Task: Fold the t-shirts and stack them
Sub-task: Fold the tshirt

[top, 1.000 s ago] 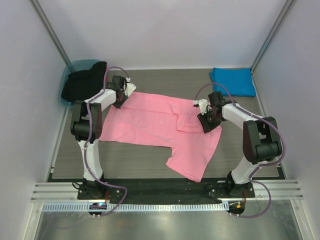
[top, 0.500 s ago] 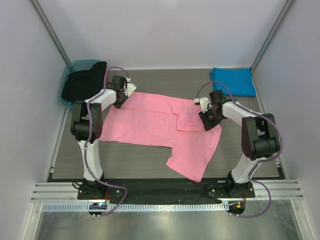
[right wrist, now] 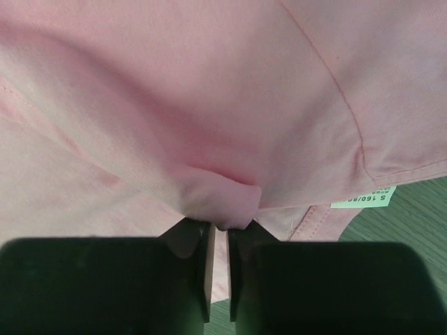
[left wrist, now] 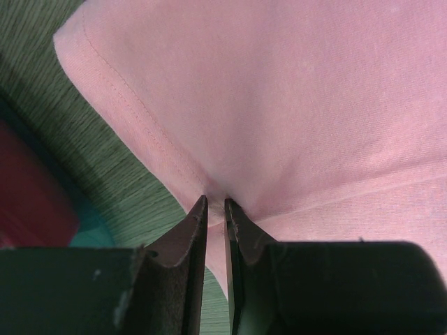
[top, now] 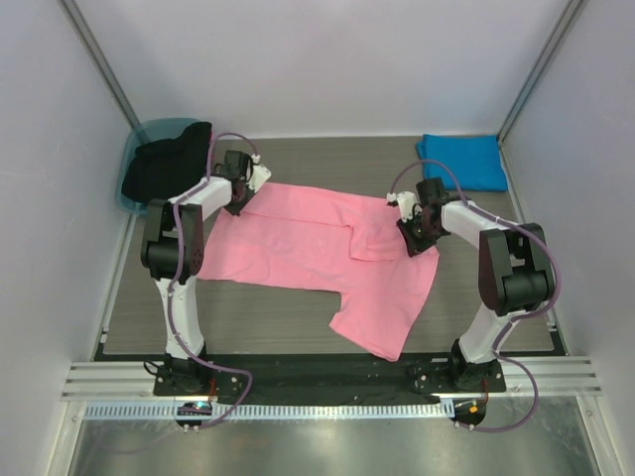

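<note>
Seen from above, the pink t-shirt [top: 298,243] is lying spread across the middle of the table [top: 248,322], with one sleeve trailing toward 5 o'clock, near the arm bases. The blue t-shirt [top: 461,161] is sitting folded at about 1 o'clock in the far right corner, well apart from the pink one, and it is appearing only in this overhead view. At 10 o'clock a teal tub [top: 149,134] is holding a black cloth [top: 169,167] that is spilling over its rim.

The left gripper [top: 238,201] is reaching down onto the pink shirt's corner at 10 o'clock of the garment. The right gripper [top: 417,236] is sitting on the shirt's edge at 3 o'clock. The overhead camera is placing both grippers but is not showing how their jaws are standing; the wrist cameras are supplying that.

In the left wrist view, the two dark fingers [left wrist: 185,234] are standing almost together, pinching the stitched hem right at the cloth's edge. Creases are drawing in toward the tips, and bare table grain is showing at 9 o'clock.

In the right wrist view, the fingers [right wrist: 192,241] are pinching a small bunched roll of pink cloth at their tips. A white size label [right wrist: 363,197] is peeking out at 4 o'clock, a detail too small to make out from above.
</note>
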Robot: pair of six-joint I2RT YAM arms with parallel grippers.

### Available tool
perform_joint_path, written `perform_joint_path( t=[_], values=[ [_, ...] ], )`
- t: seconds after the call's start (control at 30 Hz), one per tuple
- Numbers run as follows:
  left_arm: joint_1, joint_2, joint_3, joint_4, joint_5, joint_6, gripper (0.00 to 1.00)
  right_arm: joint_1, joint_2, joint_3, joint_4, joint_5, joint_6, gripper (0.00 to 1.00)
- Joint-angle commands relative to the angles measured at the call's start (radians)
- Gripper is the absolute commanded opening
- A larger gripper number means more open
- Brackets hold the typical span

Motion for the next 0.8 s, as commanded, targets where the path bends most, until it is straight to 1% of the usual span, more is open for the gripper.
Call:
perform_joint_path(
  t=[0.0, 0.03, 0.13, 0.27, 0.43, 0.57, 0.63, 0.67, 0.73, 0.77],
  values=[
    [-0.011, 0.027, 0.005, -0.017, 0.033, -0.013, 0.17, 0.001, 0.013, 0.035, 0.006, -0.038, 0.011, 0.12],
    [-0.011, 0.026, 0.005, -0.017, 0.033, -0.013, 0.17, 0.001, 0.006, 0.032, 0.005, -0.036, 0.009, 0.08],
    [-0.011, 0.022, 0.002, -0.017, 0.033, -0.013, 0.17, 0.001, -0.035, 0.033, -0.007, -0.038, 0.001, 0.03],
    [-0.011, 0.021, 0.000, -0.016, 0.032, -0.011, 0.17, 0.001, -0.101, 0.056, -0.061, -0.047, 0.001, 0.03],
    [-0.011, 0.021, 0.003, -0.011, 0.035, -0.013, 0.17, 0.001, -0.159, 0.058, -0.115, -0.048, 0.004, 0.07],
    [-0.011, 0.015, 0.002, -0.011, 0.036, -0.014, 0.17, 0.001, -0.173, 0.044, -0.127, -0.051, 0.009, 0.03],
    [-0.011, 0.015, 0.002, -0.009, 0.036, -0.013, 0.17, 0.002, -0.176, 0.038, -0.130, -0.053, 0.017, 0.04],
    [-0.011, 0.015, 0.002, -0.011, 0.036, -0.013, 0.17, 0.002, -0.175, 0.038, -0.129, -0.053, 0.020, 0.06],
    [-0.011, 0.012, 0.000, -0.011, 0.036, -0.013, 0.17, 0.001, -0.164, 0.036, -0.130, -0.051, 0.023, 0.14],
    [-0.011, 0.010, -0.001, -0.011, 0.036, -0.014, 0.17, 0.001, -0.158, 0.033, -0.129, -0.051, 0.023, 0.15]
  ],
)
